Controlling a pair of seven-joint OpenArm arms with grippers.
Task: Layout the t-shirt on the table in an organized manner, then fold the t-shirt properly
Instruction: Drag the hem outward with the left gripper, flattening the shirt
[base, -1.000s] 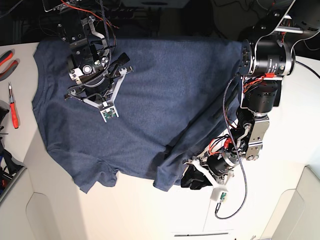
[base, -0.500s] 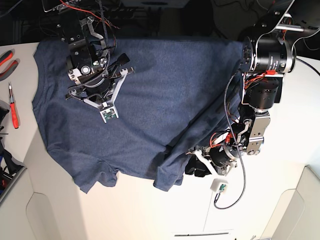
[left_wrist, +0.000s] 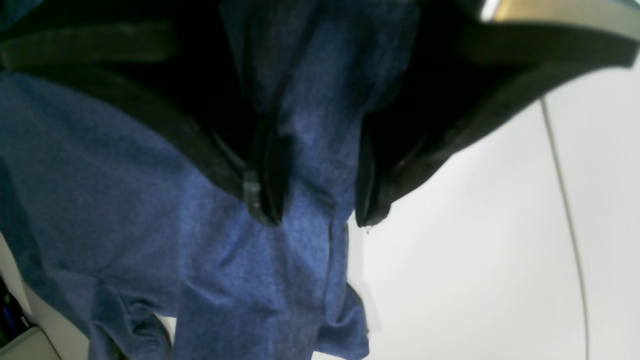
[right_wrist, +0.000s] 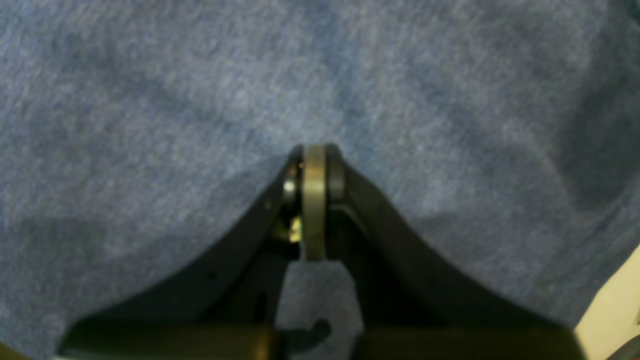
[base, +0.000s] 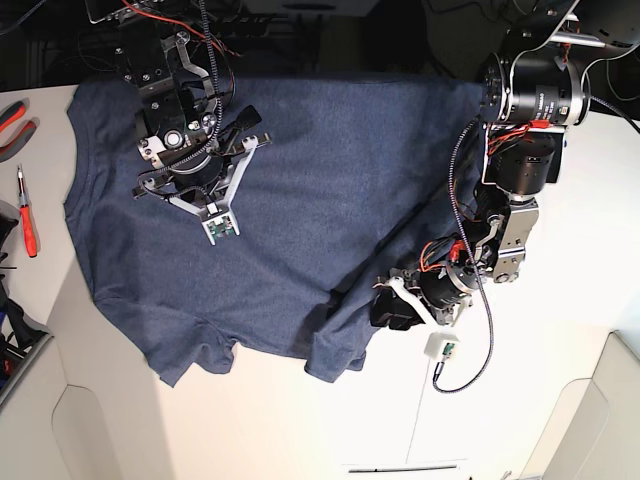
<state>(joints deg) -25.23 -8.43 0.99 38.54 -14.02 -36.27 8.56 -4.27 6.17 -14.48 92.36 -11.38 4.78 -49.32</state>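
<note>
The navy-blue t-shirt (base: 330, 180) lies spread over the off-white table (base: 300, 420), plain side up, with a fold bunched at its lower right edge. My left gripper (base: 386, 310) sits at that fold. In the left wrist view it (left_wrist: 315, 210) is open, and the t-shirt (left_wrist: 125, 190) fabric runs between its black fingers (left_wrist: 262, 200) down onto the table (left_wrist: 475, 225). My right gripper (base: 248, 125) hovers over the shirt's upper left part. In the right wrist view it (right_wrist: 314, 150) is shut on nothing, just above the t-shirt (right_wrist: 150, 75).
A red-handled screwdriver (base: 27, 215) and red pliers (base: 12, 120) lie on the table left of the shirt. A thin dark seam line (left_wrist: 565, 200) crosses the tabletop. A cable runs along the left arm to its wrist camera.
My left gripper has moved away from the table's front edge and down onto the shirt's folded lower right edge, jaws unchanged. The right arm has hardly moved.
</note>
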